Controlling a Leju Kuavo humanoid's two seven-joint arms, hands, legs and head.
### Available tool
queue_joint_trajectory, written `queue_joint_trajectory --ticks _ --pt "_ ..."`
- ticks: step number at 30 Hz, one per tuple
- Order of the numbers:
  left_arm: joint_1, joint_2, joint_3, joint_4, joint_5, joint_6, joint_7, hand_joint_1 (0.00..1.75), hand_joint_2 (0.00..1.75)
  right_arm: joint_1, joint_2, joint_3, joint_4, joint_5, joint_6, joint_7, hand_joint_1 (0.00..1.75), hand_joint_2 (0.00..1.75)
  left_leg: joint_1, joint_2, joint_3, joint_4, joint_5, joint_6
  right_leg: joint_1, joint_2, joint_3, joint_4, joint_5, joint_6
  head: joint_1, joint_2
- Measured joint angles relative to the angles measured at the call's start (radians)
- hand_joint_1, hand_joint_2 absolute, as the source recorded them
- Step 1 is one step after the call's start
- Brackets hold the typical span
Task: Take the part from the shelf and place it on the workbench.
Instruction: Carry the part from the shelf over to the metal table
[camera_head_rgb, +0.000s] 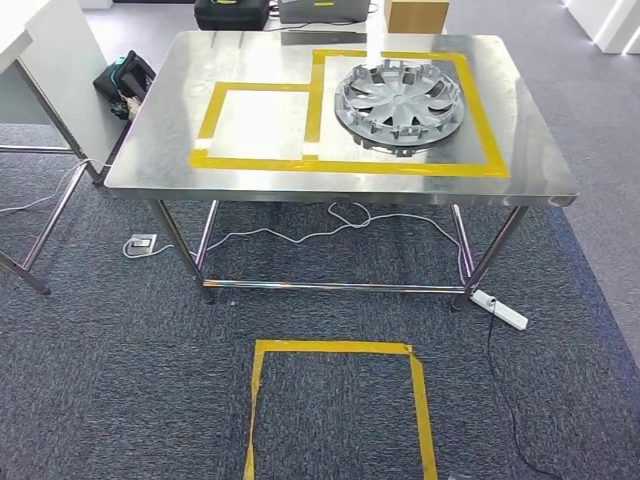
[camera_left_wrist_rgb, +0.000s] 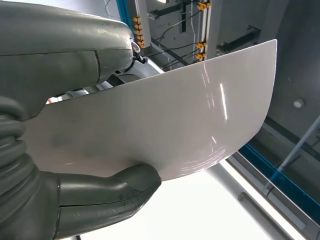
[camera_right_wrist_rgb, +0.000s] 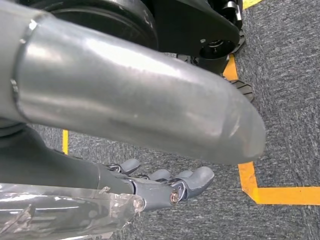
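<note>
- The left hand (camera_left_wrist_rgb: 75, 150) grips the part (camera_left_wrist_rgb: 162, 125), a smooth, glossy white curved panel, pinched between its thick grey thumb and the fingers.
- The right hand (camera_right_wrist_rgb: 158, 165) hangs over coarse grey carpet (camera_right_wrist_rgb: 286, 100) with its fingers apart, holding nothing.
- The brushed steel counter (camera_head_rgb: 249, 175) bears yellow tape rectangles (camera_head_rgb: 207, 110); a silver spoked wheel cover (camera_head_rgb: 398, 102) lies inside the larger one.

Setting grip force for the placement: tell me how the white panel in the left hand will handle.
The white panel looks thin, so probably light and somewhat flexible. Its glossy surface shows sharp reflections, so it may slip between the left hand's thumb and fingers. It juts well past the grip, so it could sag or twist when lowered onto the workbench.
</note>
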Motion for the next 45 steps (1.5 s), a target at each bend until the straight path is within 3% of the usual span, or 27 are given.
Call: queue_joint_trajectory --ticks 45 --pt "0.031 0.0 0.0 0.0 0.016 0.0 0.003 1.75 1.75 0.0 0.0 -0.01 0.0 0.003 0.005 -0.007 0.0 0.0 0.0 0.0 -0.001 0.0 0.0 0.0 0.0 0.0 0.0 0.0 0.0 0.0 0.0 0.0"
